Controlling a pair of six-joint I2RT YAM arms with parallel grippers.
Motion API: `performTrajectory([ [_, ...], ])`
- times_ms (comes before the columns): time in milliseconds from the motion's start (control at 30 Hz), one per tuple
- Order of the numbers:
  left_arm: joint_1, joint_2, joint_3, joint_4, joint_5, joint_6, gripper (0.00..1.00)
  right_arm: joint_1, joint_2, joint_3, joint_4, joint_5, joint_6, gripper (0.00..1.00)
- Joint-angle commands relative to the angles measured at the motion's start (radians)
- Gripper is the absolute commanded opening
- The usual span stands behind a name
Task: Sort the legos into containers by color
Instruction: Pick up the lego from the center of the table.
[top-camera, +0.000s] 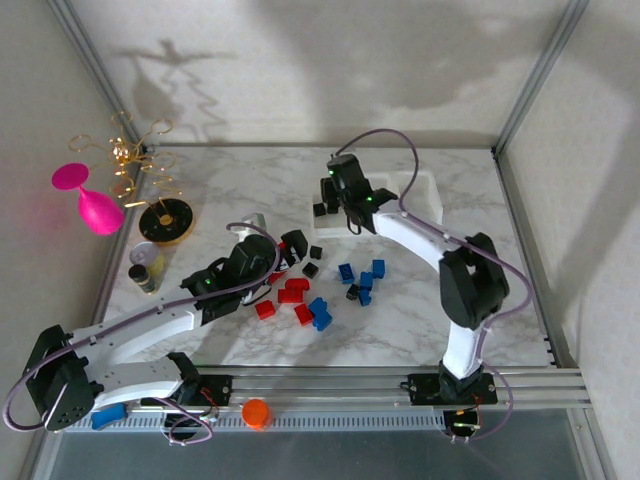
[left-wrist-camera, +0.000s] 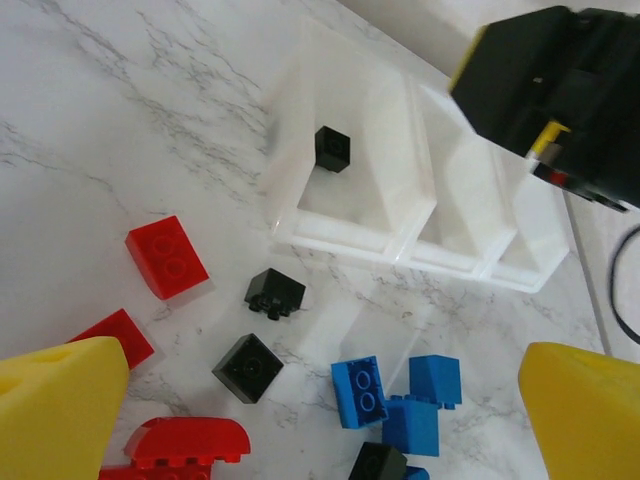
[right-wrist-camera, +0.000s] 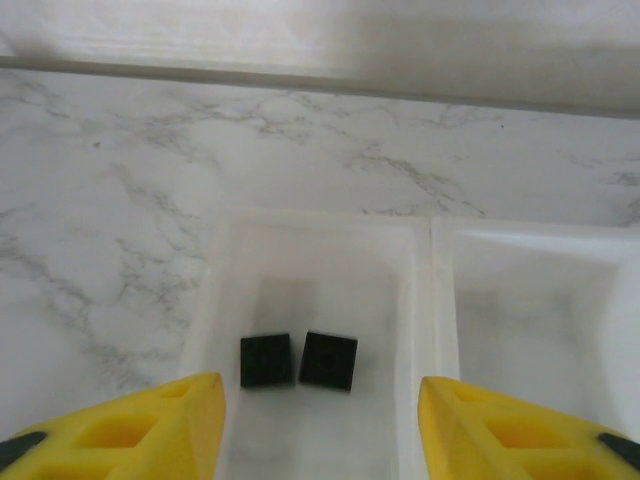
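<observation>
Your right fingers (right-wrist-camera: 150, 420) stand apart with nothing between them, poised over the end bin (right-wrist-camera: 318, 285) of the three joined containers (left-wrist-camera: 400, 205). Two black legos (right-wrist-camera: 267, 360) lie on its floor just ahead of the fingers, in line with the gap between them, which suggests this compartment is the one given to black. Both are square, so neither has a long axis; they lie flat, side by side and almost touching, edges roughly in line with the bin's walls. The row of containers runs crosswise to these fingers. Your left fingers (left-wrist-camera: 60, 400) are likewise spread wide and grip nothing, hanging above the unsorted pile on the table (left-wrist-camera: 130, 120), probably to line up a next pick. Ahead of them, inside the gap, a loose black lego (left-wrist-camera: 247, 367) lies flat. Toward the left finger an oblong red lego (left-wrist-camera: 167, 257) sits studs up, its long axis running away and slightly leftward. An oblong blue lego (left-wrist-camera: 360, 392) sits studs up near the middle of the gap, pointing almost straight ahead.
</observation>
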Motion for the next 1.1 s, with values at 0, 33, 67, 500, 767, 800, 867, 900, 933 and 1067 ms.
performTrajectory([
  [0, -0.017, -0.046, -0.014, -0.01, 0.033, -0.014, 0.99, -0.001, -0.084, -0.105, -0.037, -0.059, 0.048, 0.56],
  [33, -0.022, -0.056, -0.022, -0.011, 0.033, -0.021, 1.0, 0.001, -0.115, -0.137, -0.046, -0.063, 0.058, 0.57],
  [67, -0.026, -0.065, -0.033, -0.01, 0.033, -0.029, 1.0, 0.002, -0.141, -0.167, -0.053, -0.068, 0.067, 0.57],
  [500, -0.143, -0.12, -0.14, -0.008, 0.009, -0.115, 1.0, 0.137, -0.43, -0.512, -0.192, -0.06, 0.293, 0.62],
  [767, -0.239, -0.137, -0.163, -0.018, -0.071, -0.179, 1.0, 0.267, -0.553, -0.668, -0.224, 0.008, 0.483, 0.59],
  [800, -0.247, -0.138, -0.171, -0.01, -0.076, -0.186, 1.0, 0.284, -0.557, -0.687, -0.223, 0.014, 0.499, 0.59],
  [867, -0.256, -0.136, -0.182, -0.005, -0.083, -0.199, 1.0, 0.302, -0.552, -0.708, -0.235, 0.025, 0.517, 0.58],
  [900, -0.26, -0.135, -0.186, -0.003, -0.086, -0.205, 1.0, 0.308, -0.548, -0.716, -0.239, 0.029, 0.521, 0.58],
  [933, -0.262, -0.132, -0.19, 0.0, -0.089, -0.207, 1.0, 0.313, -0.541, -0.72, -0.234, 0.025, 0.523, 0.57],
  [1067, -0.267, -0.122, -0.198, 0.006, -0.103, -0.218, 1.0, 0.343, -0.509, -0.718, -0.188, -0.005, 0.54, 0.53],
])
